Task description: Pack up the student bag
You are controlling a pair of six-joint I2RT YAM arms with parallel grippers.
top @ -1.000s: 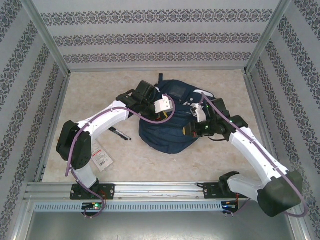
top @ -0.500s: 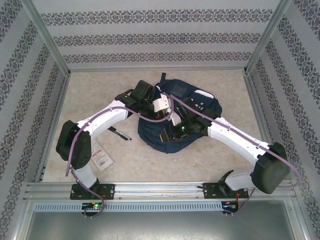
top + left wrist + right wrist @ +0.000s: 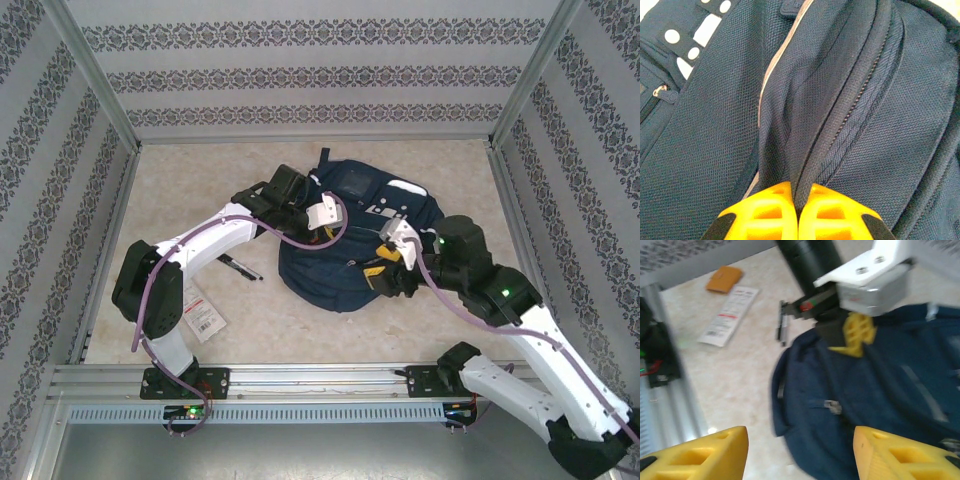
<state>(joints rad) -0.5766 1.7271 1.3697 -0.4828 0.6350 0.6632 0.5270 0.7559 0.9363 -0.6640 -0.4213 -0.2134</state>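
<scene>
Left gripper [image 3: 797,200] pinches a fabric fold of the student bag [image 3: 340,278] beside its zipper; right gripper [image 3: 800,452] stands wide apart with nothing in it, over the bag's near side.
The bag lies slumped mid-tabletop, a bit right of centre, with both arms reaching in from the near edge. This looks like the hold-the-opening step: the left side lifts the flap and the right is free to take hold. A likely next move is for the right gripper to close on the bag again, with the pen [image 3: 240,268] just left of the bag and the white packet [image 3: 205,320] nearer the left arm base staying where they are. An orange item [image 3: 725,279] lies past the packet, too blurred to name. The tabletop [image 3: 200,190] is pale and marbled, with patterned striped walls on three sides and a metal frame rail at the near edge.
</scene>
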